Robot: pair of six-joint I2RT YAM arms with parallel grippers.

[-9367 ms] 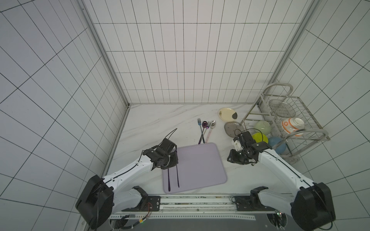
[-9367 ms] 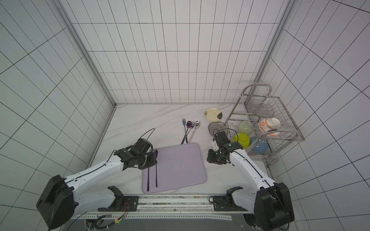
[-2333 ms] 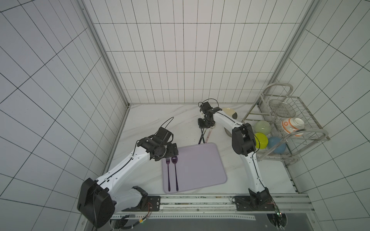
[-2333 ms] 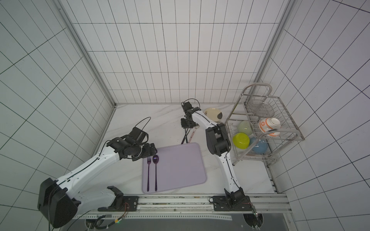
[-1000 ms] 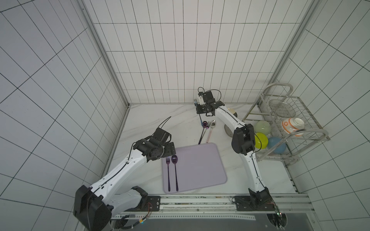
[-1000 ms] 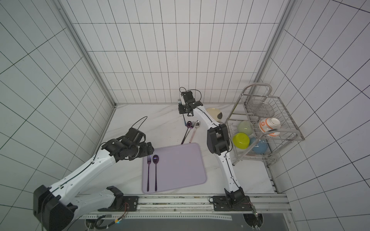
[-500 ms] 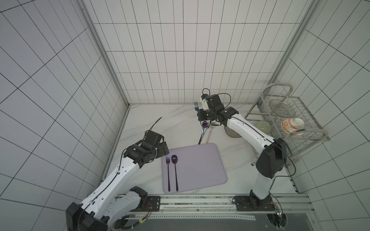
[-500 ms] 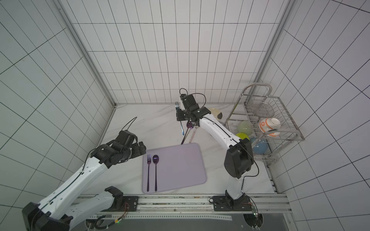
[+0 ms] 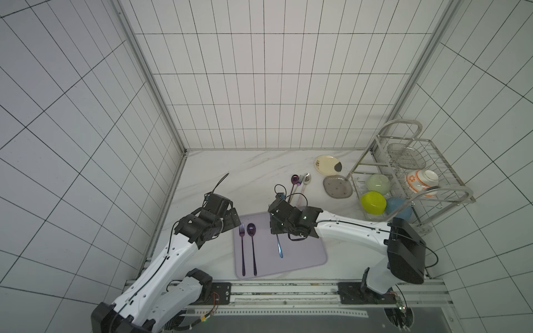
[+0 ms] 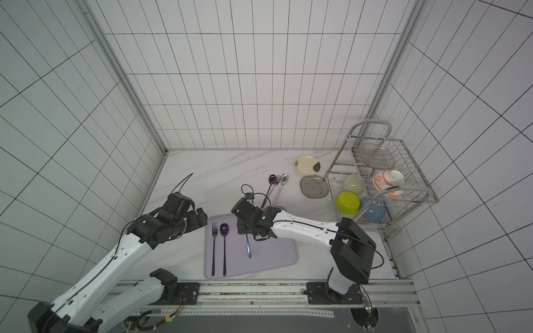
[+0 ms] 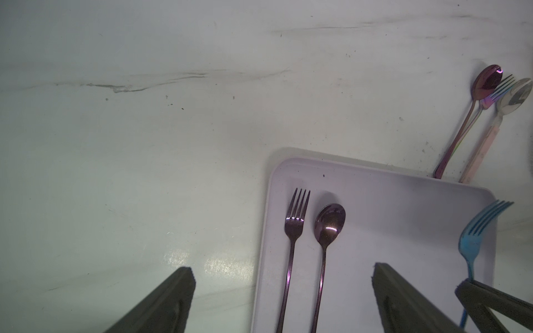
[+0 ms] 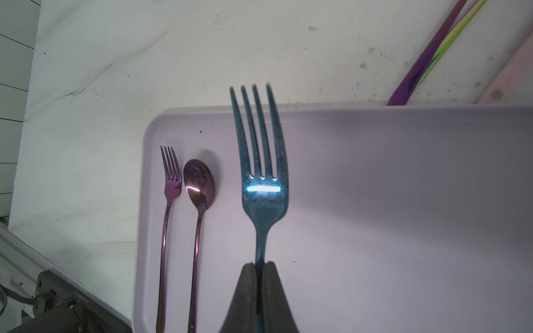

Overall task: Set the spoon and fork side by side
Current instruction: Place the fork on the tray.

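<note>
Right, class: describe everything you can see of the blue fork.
The blue fork is metallic, glossy blue, with four tines and a slim handle. The right gripper is shut on its handle just below the head. It hangs above the lilac tray, tines toward the back wall, beside the purple spoon; it touches only the fingers.

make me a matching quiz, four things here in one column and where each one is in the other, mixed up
1. blue fork
2. purple spoon
3. yellow-green bowl
4. cream plate

A. in the wire dish rack
B. on the counter near the back wall
C. held in the shut jaws of the right gripper
D. lying on the lilac mat beside the purple fork

Pairs: 1-C, 2-D, 3-A, 4-B
</note>
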